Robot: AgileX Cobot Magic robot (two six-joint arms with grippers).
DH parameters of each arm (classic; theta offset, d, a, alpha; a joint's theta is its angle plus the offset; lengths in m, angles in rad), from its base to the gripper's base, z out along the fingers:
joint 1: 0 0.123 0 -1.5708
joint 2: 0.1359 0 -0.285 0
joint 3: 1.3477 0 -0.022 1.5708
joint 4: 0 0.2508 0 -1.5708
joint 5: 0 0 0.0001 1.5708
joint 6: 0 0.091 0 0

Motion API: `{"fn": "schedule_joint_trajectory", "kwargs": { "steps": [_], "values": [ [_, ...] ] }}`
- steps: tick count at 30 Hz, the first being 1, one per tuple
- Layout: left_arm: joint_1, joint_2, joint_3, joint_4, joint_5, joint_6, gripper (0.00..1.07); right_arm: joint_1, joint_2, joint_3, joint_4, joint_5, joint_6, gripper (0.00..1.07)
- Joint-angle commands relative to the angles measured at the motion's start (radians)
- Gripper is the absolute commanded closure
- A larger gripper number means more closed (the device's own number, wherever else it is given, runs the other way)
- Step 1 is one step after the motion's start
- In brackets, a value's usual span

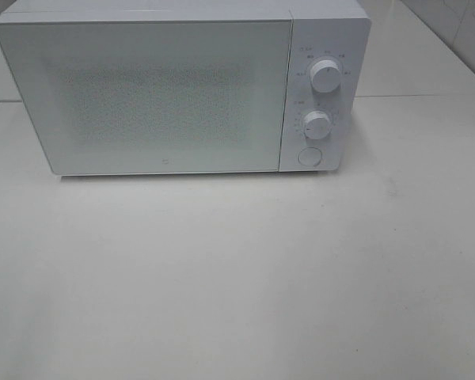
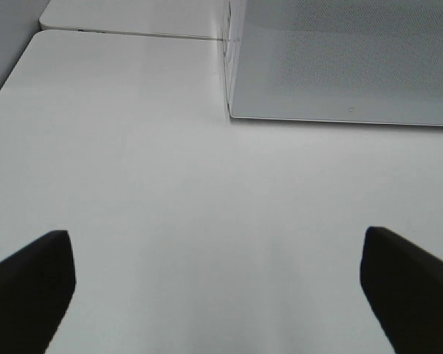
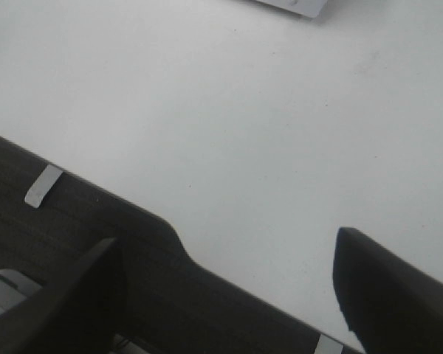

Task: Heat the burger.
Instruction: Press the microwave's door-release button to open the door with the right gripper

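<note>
White table [image 1: 237, 277] is carrying a white microwave [image 1: 142, 95], sitting flat toward the far side, left of middle in the high view, door shut and facing the near edge. A seam [image 1: 427, 96] is running across the tabletop and the microwave is straddling it. Near part of the surface is showing plain matte white, faintly smudged.
</note>
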Motion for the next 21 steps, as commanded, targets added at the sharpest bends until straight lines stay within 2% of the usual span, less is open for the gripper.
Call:
{"fn": "schedule_joint_trajectory", "kwargs": {
  "steps": [1,3,4,5,7,8,13,16,21],
  "values": [
    [0.004,-0.014,-0.001,0.0,0.0,-0.002,0.09,-0.081,-0.094,0.026,-0.028,0.018,0.005,0.3],
    [0.004,-0.014,-0.001,0.0,0.0,-0.002,0.09,-0.103,-0.111,0.036,-0.029,0.015,-0.006,0.3],
    [0.004,-0.014,-0.001,0.0,0.0,-0.002,0.09,-0.156,-0.156,0.057,-0.029,-0.001,-0.035,0.3],
    [0.004,-0.014,-0.001,0.0,0.0,-0.002,0.09,-0.156,-0.156,0.057,-0.029,-0.001,-0.035,0.3],
    [0.004,-0.014,-0.001,0.0,0.0,-0.002,0.09,-0.228,-0.219,0.085,-0.026,-0.043,-0.044,0.31],
    [0.004,-0.014,-0.001,0.0,0.0,-0.002,0.09,-0.228,-0.219,0.085,-0.026,-0.043,-0.044,0.31],
    [0.004,-0.014,-0.001,0.0,0.001,-0.002,0.09,-0.35,-0.293,0.149,-0.021,-0.109,-0.041,0.31],
    [0.004,-0.014,-0.001,0.0,0.0,-0.002,0.09,-0.39,-0.293,0.161,-0.015,-0.133,-0.04,0.31],
    [0.004,-0.014,-0.001,0.0,-0.002,-0.002,0.09,-0.408,-0.293,0.189,-0.006,-0.195,-0.041,0.31]
  ]
}}
